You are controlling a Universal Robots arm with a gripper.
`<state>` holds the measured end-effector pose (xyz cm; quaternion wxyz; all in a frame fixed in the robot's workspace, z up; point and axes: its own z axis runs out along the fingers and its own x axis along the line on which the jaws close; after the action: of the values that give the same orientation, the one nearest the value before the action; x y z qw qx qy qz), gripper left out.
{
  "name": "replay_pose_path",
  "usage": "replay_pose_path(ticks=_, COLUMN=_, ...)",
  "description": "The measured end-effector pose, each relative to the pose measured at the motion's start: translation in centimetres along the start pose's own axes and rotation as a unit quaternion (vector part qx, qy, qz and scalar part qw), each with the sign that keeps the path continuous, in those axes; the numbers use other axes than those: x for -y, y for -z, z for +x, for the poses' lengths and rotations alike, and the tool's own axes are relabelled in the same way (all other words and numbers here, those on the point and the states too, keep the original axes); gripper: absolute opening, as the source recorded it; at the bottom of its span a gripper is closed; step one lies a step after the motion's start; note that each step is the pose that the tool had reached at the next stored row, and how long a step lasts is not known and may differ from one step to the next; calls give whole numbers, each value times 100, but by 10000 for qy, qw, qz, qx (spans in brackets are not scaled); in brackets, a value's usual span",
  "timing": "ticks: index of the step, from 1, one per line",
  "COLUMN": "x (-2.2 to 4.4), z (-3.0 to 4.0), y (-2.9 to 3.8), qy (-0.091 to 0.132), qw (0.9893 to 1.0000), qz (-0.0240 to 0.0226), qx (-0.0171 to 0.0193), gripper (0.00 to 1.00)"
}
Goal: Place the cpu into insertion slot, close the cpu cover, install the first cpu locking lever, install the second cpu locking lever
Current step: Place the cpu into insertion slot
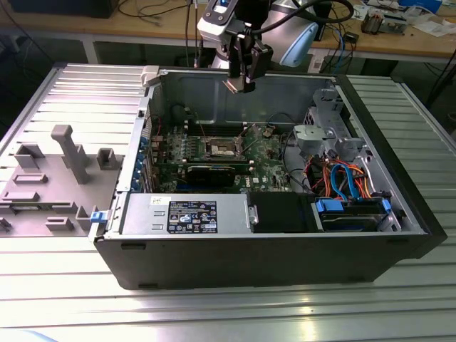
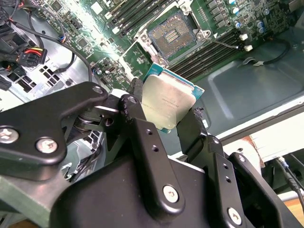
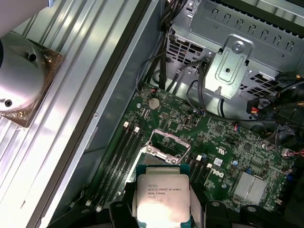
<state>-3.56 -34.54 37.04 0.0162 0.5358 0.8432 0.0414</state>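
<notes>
Exterior view: your black two-fingered hand (image 1: 239,84) hangs in the upper middle of the frame. It is near the far wall of the black open computer case (image 1: 249,256), which lies on its side on the ribbed grey metal bench (image 1: 214,313). The hand is closed on the small flat square cpu (image 2: 166,102) with the silvery-grey metal top and green edge. In both wrist views you can see one finger (image 2: 135,95) pressed to each of two opposite edges, and the chip is held clear of everything below.

The green motherboard (image 1: 263,160) lies flat on the case floor near the frame's centre. The square metal-framed insertion slot (image 2: 171,40) on it is uncovered, and the second wrist view shows its field of contacts bare. The cpu is well apart from that slot, up in the air over the board. A grey moulded fixture tray (image 1: 50,178) rests on the bench at the exterior view's left.
</notes>
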Motion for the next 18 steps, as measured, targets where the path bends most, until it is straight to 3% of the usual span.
replay_pose_path(ticks=18, x=0, z=1, y=-1, qy=-185, qw=9998, qz=-3, qx=17, gripper=53)
